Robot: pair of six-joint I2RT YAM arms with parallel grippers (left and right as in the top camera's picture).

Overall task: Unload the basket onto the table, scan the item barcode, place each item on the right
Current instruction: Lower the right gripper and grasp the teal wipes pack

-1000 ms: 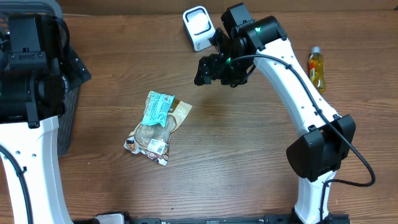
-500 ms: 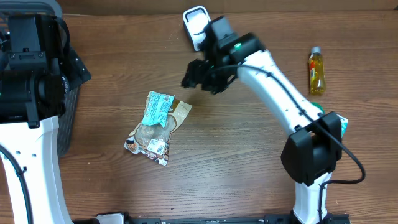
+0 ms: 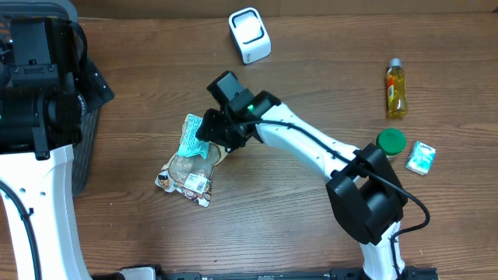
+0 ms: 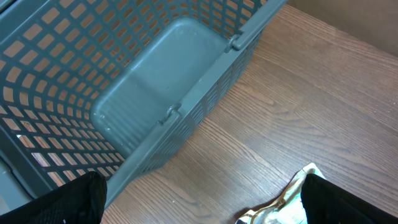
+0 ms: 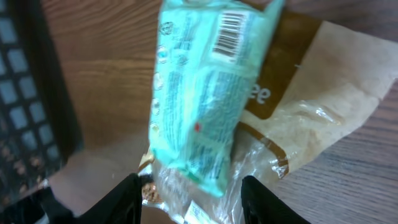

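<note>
teal packet [image 5: 205, 106] atop brown bag [image 5: 305, 99], right jaws open astride it, left jaws open

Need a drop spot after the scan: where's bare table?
Bare: wood between scanner and bottle; the front strip between brown bag and right arm; the gap between basket and bag. Crowded: right arm over teal pack; bottle, lid, packet at right edge.

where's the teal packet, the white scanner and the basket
teal packet [image 5: 199, 118]: right wrist view, middle of its printed face
white scanner [image 3: 250, 35]: overhead view, its top face
basket [image 4: 158, 81]: left wrist view, bare floor inside
</note>
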